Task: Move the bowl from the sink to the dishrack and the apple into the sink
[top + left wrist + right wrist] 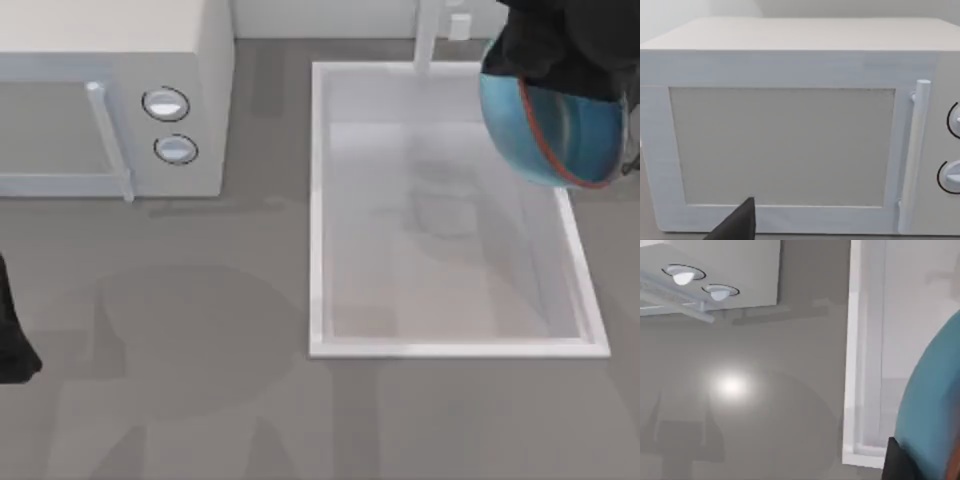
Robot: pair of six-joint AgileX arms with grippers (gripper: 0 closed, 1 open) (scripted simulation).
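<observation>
The blue bowl with its reddish-brown rim hangs tilted above the far right corner of the white sink. My right gripper is shut on the bowl's upper edge, black against the blue. In the right wrist view the bowl's blue wall is close by, with the sink's rim beside it. The basin holds nothing. The apple is out of view, and only a bit of the dishrack shows beside the bowl. My left arm stays parked at the table's left edge.
A white microwave with two round knobs stands at the back left, and its door faces the left wrist camera. The white faucet post rises behind the sink. Bare grey tabletop lies left of the sink.
</observation>
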